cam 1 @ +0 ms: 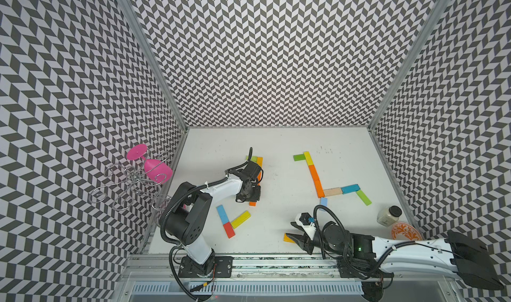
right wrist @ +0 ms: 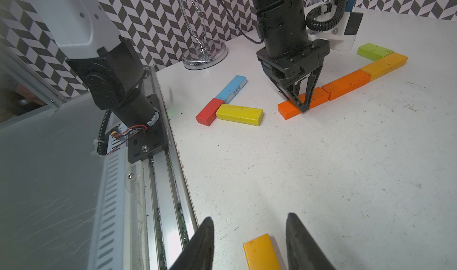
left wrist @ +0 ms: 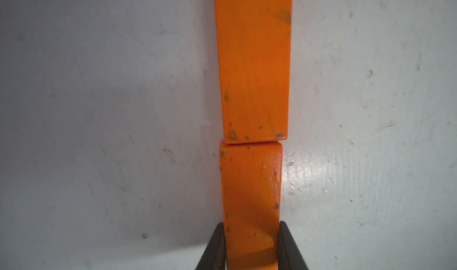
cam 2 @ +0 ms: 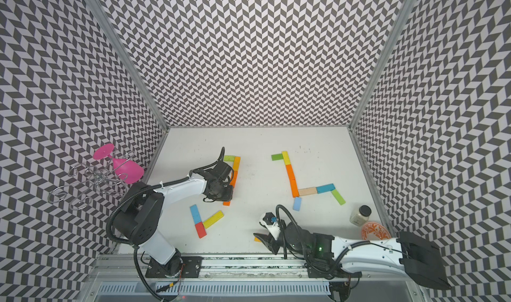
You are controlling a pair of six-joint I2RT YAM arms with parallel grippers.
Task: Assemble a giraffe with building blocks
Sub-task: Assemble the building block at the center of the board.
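Only writing I can see is a sticker on the blue block, too small to read. Left gripper is clamped across the orange block, which lies flat on the table. The second orange block butts against it at 12 o'clock in both top views. Right gripper has its jaws apart, with the amber block between them, untouched.

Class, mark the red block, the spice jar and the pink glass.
red block point(cam 1: 229, 230): in a top view, middle of top face
spice jar point(cam 1: 385, 217): in a top view, pale body
pink glass point(cam 1: 157, 170): in a top view, bowl
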